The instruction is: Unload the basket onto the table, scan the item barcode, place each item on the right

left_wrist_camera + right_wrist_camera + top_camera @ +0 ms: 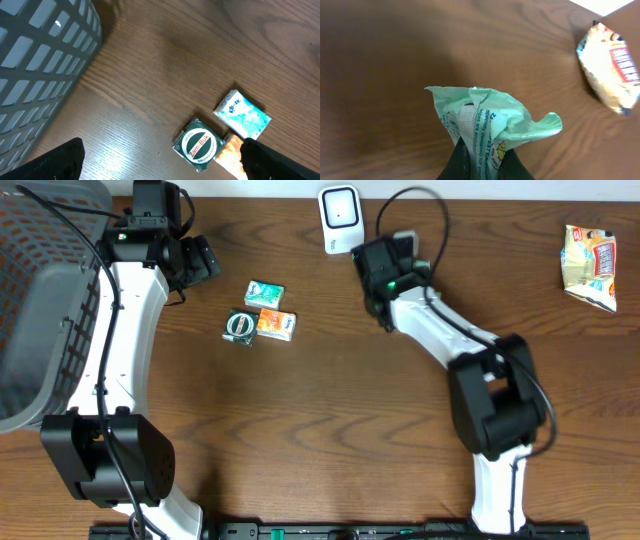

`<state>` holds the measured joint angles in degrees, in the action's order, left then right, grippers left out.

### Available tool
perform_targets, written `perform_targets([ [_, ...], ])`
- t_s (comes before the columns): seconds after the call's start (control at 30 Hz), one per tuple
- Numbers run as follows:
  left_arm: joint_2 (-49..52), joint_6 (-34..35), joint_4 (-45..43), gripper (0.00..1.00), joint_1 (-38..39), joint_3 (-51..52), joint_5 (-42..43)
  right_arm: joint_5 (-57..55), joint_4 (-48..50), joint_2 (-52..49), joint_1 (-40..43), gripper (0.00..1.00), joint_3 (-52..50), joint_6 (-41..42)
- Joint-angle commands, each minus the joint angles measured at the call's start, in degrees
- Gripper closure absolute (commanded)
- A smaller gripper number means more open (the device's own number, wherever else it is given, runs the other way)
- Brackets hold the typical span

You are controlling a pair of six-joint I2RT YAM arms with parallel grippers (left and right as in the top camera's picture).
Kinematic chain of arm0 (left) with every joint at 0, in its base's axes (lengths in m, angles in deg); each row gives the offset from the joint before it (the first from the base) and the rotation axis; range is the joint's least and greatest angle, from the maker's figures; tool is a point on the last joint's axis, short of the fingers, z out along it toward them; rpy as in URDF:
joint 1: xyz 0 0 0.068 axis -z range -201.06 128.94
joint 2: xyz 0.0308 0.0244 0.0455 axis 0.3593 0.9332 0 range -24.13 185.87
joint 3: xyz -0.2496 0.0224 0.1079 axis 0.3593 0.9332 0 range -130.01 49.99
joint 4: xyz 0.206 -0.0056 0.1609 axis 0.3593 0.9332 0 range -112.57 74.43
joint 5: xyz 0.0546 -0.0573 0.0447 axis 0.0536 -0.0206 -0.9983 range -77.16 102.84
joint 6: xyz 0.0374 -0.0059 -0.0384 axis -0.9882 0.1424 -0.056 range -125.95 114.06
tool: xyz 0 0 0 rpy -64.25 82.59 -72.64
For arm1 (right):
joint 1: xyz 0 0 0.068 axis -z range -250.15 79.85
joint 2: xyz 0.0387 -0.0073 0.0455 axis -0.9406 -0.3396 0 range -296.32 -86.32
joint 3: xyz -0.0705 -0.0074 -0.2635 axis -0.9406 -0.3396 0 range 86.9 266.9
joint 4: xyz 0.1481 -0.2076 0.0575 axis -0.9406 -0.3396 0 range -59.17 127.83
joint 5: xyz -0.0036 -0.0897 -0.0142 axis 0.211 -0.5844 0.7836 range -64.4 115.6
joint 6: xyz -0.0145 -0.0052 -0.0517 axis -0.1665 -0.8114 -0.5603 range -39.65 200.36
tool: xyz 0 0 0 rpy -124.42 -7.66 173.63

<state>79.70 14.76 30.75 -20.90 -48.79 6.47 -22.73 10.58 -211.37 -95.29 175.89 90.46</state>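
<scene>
The right fingers [456, 167] are clenched on a crumpled green packet [490, 117], holding it above the wooden tabletop [330, 430], just beside the white scanner [340, 218]. The left fingers [55, 162] are spread wide and empty, near a grey basket [40, 300].

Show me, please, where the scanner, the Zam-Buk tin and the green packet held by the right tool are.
scanner [340, 216], overhead view, middle of its white face.
Zam-Buk tin [198, 145], left wrist view, centre of its lid.
green packet [495, 117], right wrist view, middle of its crumpled front.
</scene>
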Motion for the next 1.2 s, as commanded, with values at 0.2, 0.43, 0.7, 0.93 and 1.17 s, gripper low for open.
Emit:
perform_targets([
  [0.2, 0.33, -0.33, 0.02, 0.02, 0.02, -0.33, -0.72, 5.18, -5.7, -1.75, -4.9, 0.86, 0.17, -4.92],
  [0.43, 0.33, -0.33, 0.02, 0.02, 0.0, -0.33, -0.72, 3.67, -7.91, -1.7, -7.41, 0.49, 0.2, -5.07],
  [0.7, 0.33, -0.33, 0.02, 0.02, 0.0, -0.33, -0.72, 4.35, -7.89, 2.62, -9.84, 0.34, 0.48, -1.77],
  [0.93, 0.33, -0.33, 0.02, 0.02, 0.0, -0.33, -0.72, 14.67, -6.16, 9.86, -5.49, 0.21, 0.63, -2.03],
  [1.17, 0.35, -0.33, 0.02, 0.02, 0.0, -0.33, -0.72, 47.01, -6.19, 9.6, 7.89, 0.13, 0.5, -2.05],
])
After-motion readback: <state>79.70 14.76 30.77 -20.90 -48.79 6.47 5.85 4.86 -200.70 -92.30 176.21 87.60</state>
